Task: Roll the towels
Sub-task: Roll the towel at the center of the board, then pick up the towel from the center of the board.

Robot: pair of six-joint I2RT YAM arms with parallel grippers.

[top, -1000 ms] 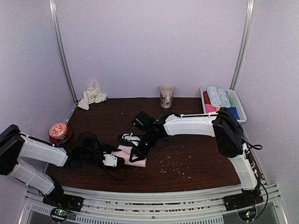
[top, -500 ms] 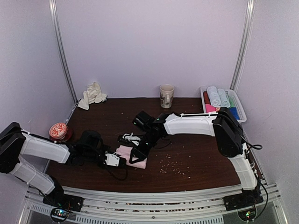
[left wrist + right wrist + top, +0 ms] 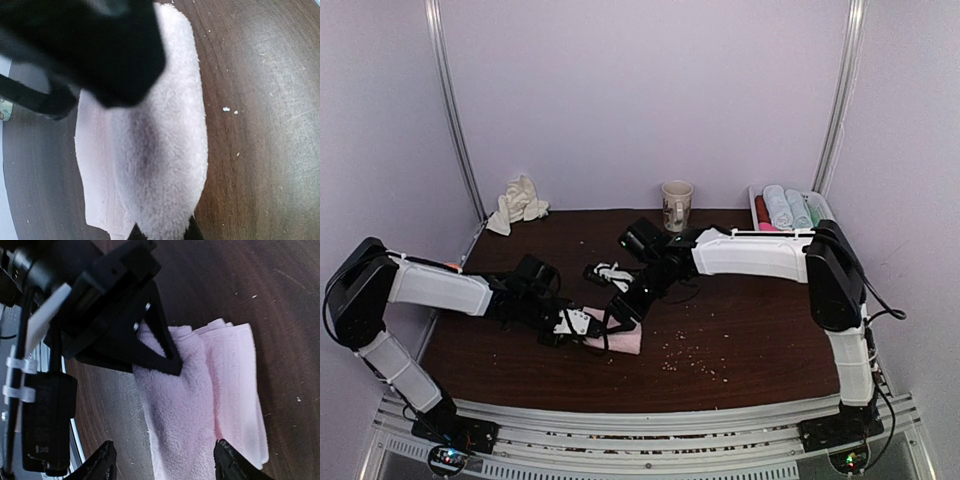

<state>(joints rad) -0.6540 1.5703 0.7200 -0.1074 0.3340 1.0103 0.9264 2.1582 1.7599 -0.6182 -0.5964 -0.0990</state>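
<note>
Our left gripper [image 3: 162, 231] pinches one end of the pale pink towel [image 3: 165, 125], which stretches away from its fingertips. Our right gripper [image 3: 165, 465] stands spread astride it. We should roll tightly, edges level, without dragging.

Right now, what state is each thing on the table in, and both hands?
pink towel: folded in layers, not fully rolled.
cream towel: crumpled at the back, unrolled.
mug: upright.
tray towels: rolled, lying side by side.
left hand: shut on the pink towel.
right hand: open over the pink towel.
</note>
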